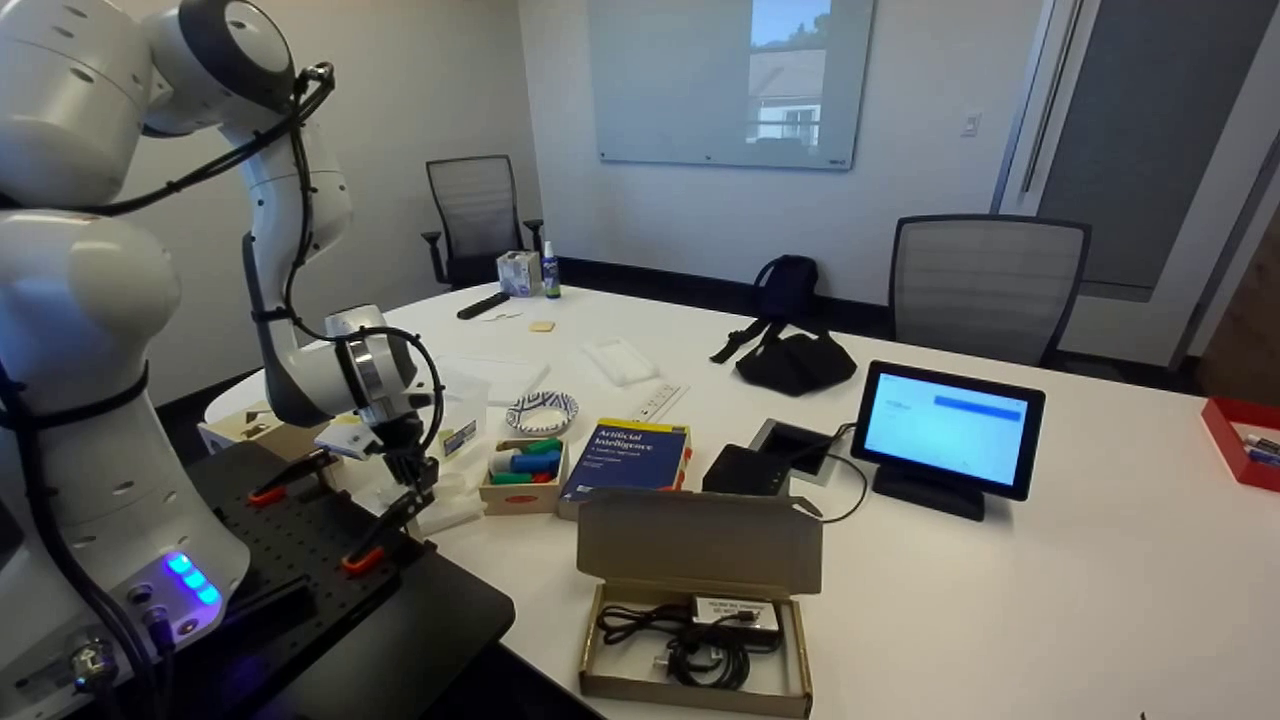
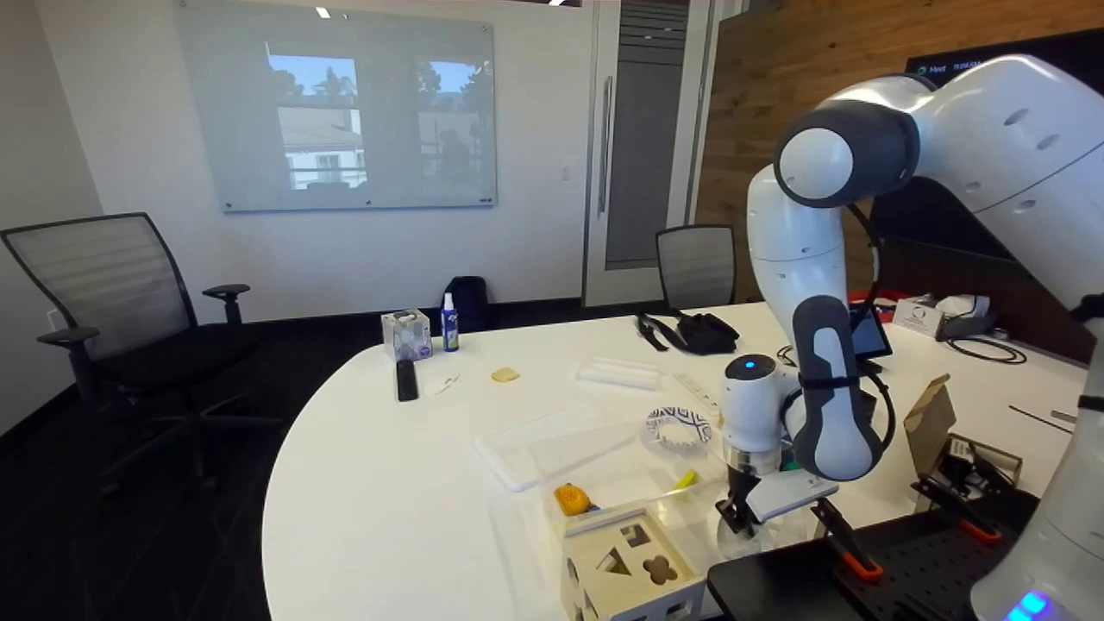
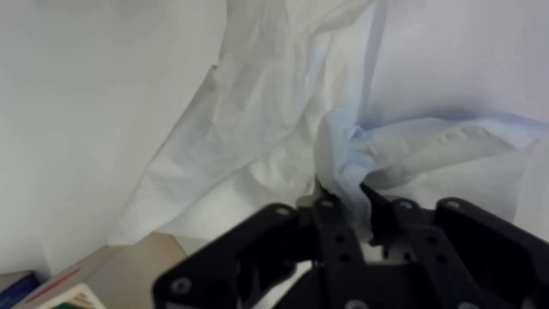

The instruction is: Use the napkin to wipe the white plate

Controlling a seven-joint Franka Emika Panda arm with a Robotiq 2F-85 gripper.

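My gripper [image 3: 347,206] is shut on the white crumpled napkin [image 3: 261,103]. A pinched fold of it stands between the fingers in the wrist view, and the rest spreads out beyond the fingertips. In an exterior view the gripper [image 1: 425,495] points down beside the black mounting board, with white material at its tips. The gripper also shows in an exterior view [image 2: 737,516], low over the table edge. A white plate with a dark blue pattern [image 1: 541,412] lies on the table, apart from the gripper. The plate also shows in an exterior view [image 2: 678,427].
A small wooden box [image 1: 520,498] of coloured pieces and a blue book [image 1: 625,460] stand near the gripper. An open cardboard box [image 1: 695,690] with cables lies at the front. A wooden shape box [image 2: 634,588] stands beside the gripper. Orange-tipped clamps [image 1: 363,560] stick up from the board.
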